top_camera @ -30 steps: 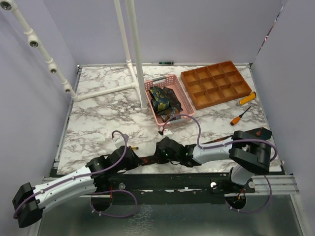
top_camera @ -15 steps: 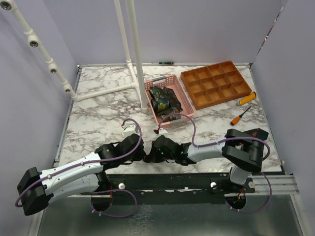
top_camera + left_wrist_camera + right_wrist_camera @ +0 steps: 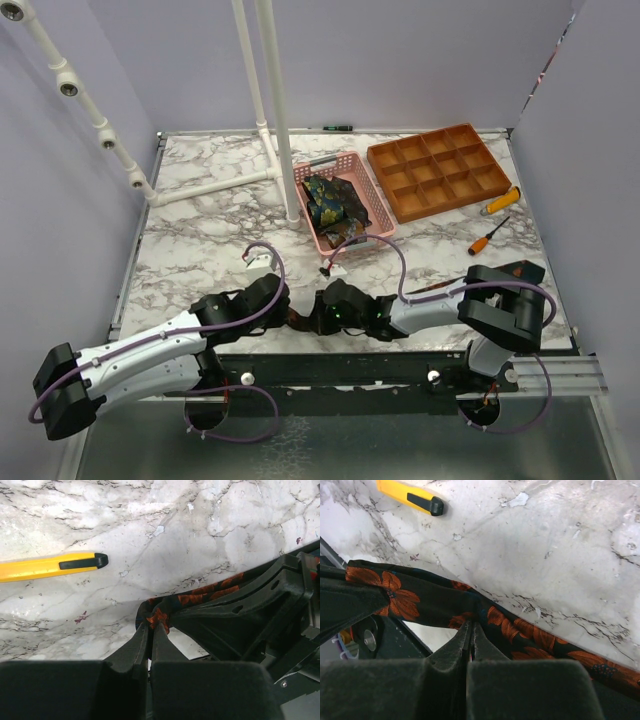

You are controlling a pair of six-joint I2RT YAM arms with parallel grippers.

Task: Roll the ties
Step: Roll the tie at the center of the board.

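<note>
Three views: one overhead, two wrist-mounted.
Top external: high behind the arm bases, angled down over the whole marble table (image 3: 200,230). Both wrist views: very close, low over the table's near edge, sharing the orange-flowered tie (image 3: 210,592) and a yellow handle (image 3: 50,565).

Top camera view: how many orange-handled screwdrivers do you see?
1, at the table's right: the thin screwdriver just nearer than the orange tray. Others may be hidden.
</note>
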